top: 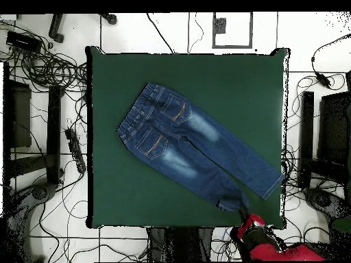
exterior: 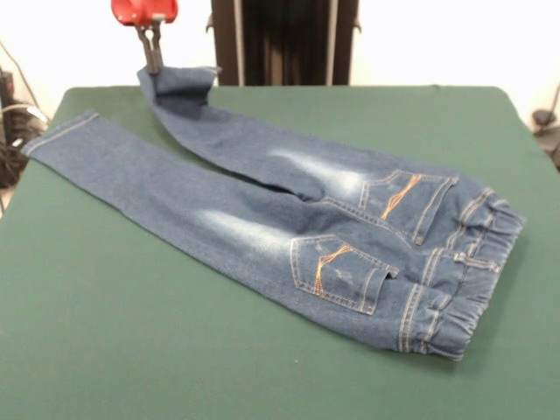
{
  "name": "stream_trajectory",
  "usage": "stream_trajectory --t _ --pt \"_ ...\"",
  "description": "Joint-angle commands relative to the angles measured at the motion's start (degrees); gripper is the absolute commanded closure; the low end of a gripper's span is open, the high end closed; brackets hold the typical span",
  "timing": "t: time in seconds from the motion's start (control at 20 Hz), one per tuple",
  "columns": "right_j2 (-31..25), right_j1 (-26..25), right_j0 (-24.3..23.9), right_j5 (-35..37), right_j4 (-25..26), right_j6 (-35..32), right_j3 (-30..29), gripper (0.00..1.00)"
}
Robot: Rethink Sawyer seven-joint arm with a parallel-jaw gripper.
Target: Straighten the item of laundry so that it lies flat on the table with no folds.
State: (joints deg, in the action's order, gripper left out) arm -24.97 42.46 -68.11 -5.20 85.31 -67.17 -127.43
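Observation:
The blue denim jeans [exterior: 289,219] lie back side up on the green table [exterior: 219,359], with the gathered waistband at the right and both legs running to the far left. My gripper [exterior: 153,63] hangs at the table's far left edge. It is shut on the hem of the far leg [exterior: 181,81], which stands slightly raised and curled. The near leg lies flat with its hem [exterior: 61,133] on the table. In the overhead view the jeans [top: 192,147] lie diagonally and the gripper [top: 244,218] is at the bottom edge by the leg end [top: 230,202].
The robot's dark pedestal [exterior: 282,39] stands behind the table's far edge. Cables [top: 41,68] and stands lie on the floor around the table. Green table top [top: 240,82] shows on all sides of the jeans.

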Motion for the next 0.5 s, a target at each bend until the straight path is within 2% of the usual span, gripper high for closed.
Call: stream_trajectory --t 0.05,0.5 --pt "8.0 -7.7 6.1 -5.7 -0.4 3.6 8.5 1.0" --pt "7.4 -10.3 6.6 -3.9 6.5 -1.3 12.1 1.0"
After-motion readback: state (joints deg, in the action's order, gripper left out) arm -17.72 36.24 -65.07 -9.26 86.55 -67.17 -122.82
